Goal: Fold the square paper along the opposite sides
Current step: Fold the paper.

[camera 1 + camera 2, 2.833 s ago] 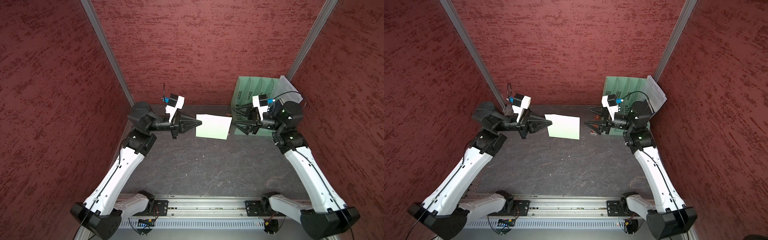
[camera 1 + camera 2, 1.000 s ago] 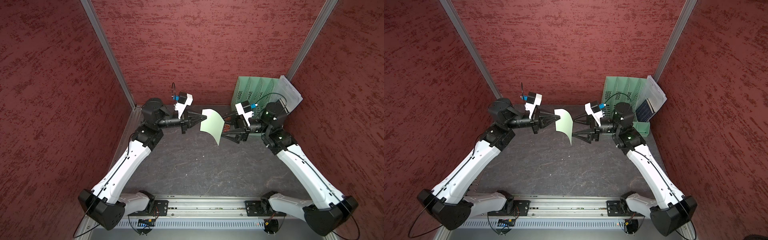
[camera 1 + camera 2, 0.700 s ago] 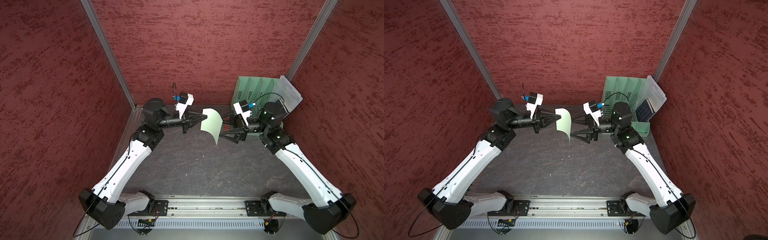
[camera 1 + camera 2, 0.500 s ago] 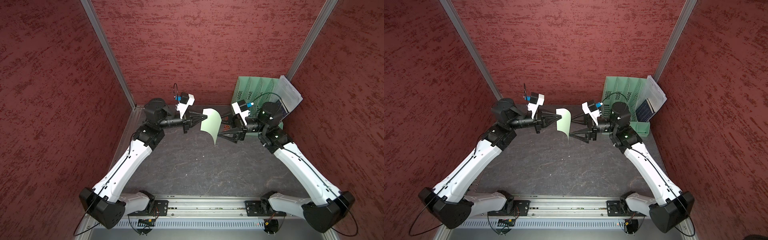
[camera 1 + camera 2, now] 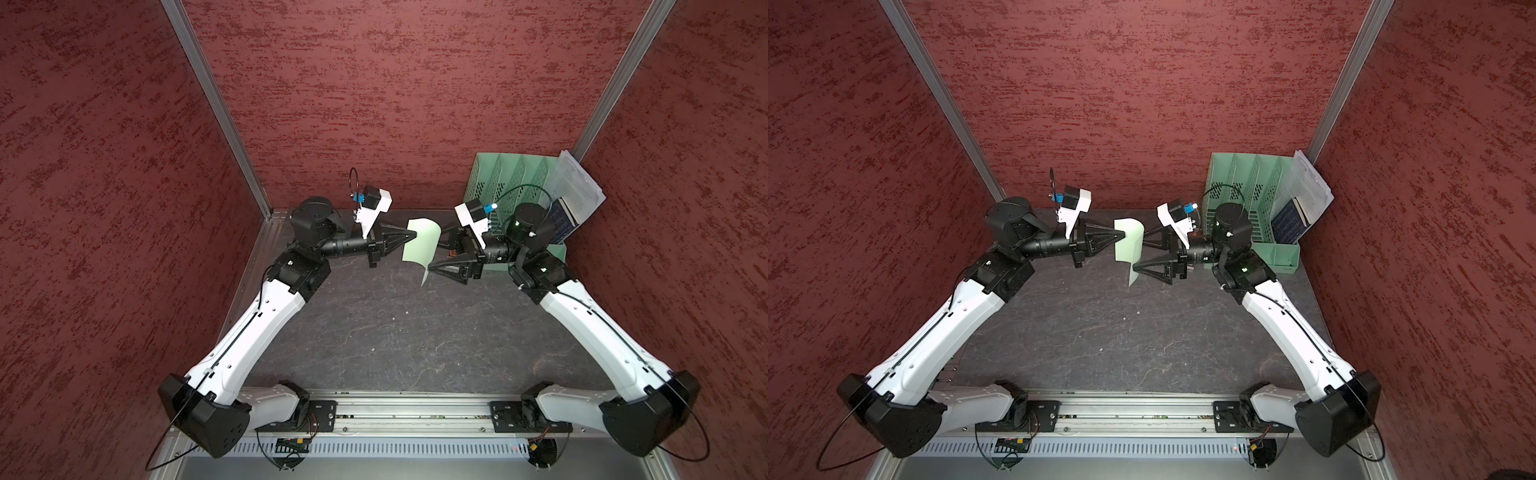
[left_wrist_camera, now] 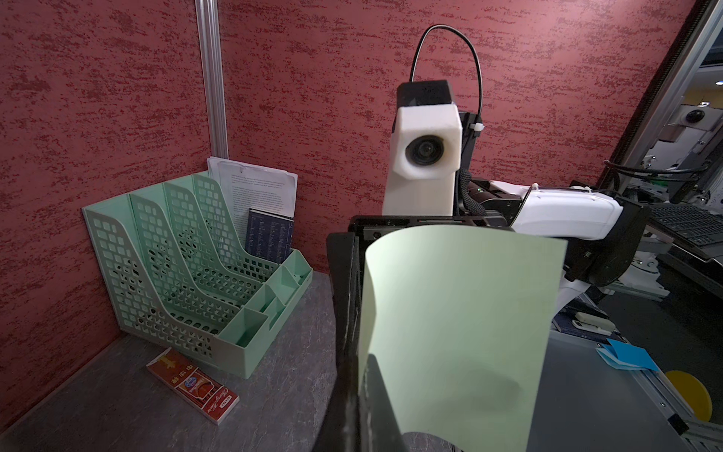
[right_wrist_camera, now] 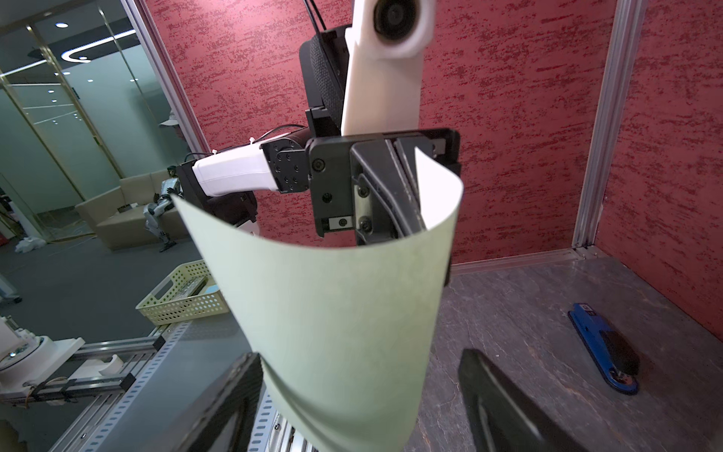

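The square paper (image 5: 422,245) (image 5: 1128,245) is a pale green sheet held in the air at the back of the table and bent into a curve. My left gripper (image 5: 413,235) (image 5: 1122,235) (image 6: 362,362) is shut on one edge of it. The right gripper (image 5: 436,248) (image 5: 1140,250) (image 7: 360,354) faces it with its jaws wide open. In the right wrist view the paper (image 7: 336,313) bulges toward the camera and hangs down between the two fingers, which are not closed on it. In the left wrist view the paper (image 6: 457,332) hides most of the right gripper.
A green file organizer (image 5: 498,178) (image 6: 176,254) stands at the back right, holding white printed sheets (image 5: 577,187) and a dark blue booklet (image 5: 561,220). A red box (image 6: 191,385) lies just left of it. A blue stapler (image 7: 604,348) lies near the left wall.
Earlier the left gripper alone held the sheet flat. Now it is curled and still only the left gripper holds it. Over the last second the right gripper has crept left around the sheet.
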Robot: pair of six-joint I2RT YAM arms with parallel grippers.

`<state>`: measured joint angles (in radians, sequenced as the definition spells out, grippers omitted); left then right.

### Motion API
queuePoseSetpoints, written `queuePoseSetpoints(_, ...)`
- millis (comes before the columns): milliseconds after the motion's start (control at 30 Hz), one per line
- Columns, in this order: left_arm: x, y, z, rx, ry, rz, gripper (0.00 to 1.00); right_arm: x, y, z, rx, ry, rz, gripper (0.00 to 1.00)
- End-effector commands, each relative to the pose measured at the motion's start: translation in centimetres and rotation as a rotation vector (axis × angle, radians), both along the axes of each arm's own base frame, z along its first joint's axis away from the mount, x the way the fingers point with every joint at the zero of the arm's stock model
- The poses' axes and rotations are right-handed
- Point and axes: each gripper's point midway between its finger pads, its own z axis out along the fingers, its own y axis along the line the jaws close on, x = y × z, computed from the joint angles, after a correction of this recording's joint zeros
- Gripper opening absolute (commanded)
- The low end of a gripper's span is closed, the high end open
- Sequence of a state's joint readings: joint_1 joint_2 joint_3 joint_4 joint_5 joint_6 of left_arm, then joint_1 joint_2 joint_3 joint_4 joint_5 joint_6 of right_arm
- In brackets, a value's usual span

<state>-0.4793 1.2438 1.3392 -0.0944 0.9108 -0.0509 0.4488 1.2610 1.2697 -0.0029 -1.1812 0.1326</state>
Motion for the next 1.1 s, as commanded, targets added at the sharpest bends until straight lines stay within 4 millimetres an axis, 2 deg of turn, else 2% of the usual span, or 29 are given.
queuePoseSetpoints(0,-0.3,-0.2,0.7,-0.005,-0.025,-0.005,0.0,-0.1,0.3,1.5,0.027,-0.045,-0.006,0.84)
queuePoseSetpoints(133,-0.4,-0.3,0.8,-0.007,-0.028,-0.008,0.0,0.0,0.4,1.5,0.026,-0.045,-0.003,0.81)
queuePoseSetpoints(533,-0.5,-0.7,0.8,-0.005,-0.028,-0.022,0.0,0.1,1.2,0.9,0.01,-0.032,0.004,0.62)
queuePoseSetpoints(867,-0.7,-1.0,0.6,-0.003,-0.023,-0.032,0.0,0.2,1.5,0.7,0.002,-0.036,0.002,0.53)
queuePoseSetpoints(1067,-0.7,-1.0,0.8,-0.004,-0.03,-0.031,0.0,0.2,1.7,0.5,-0.004,-0.028,0.007,0.51)
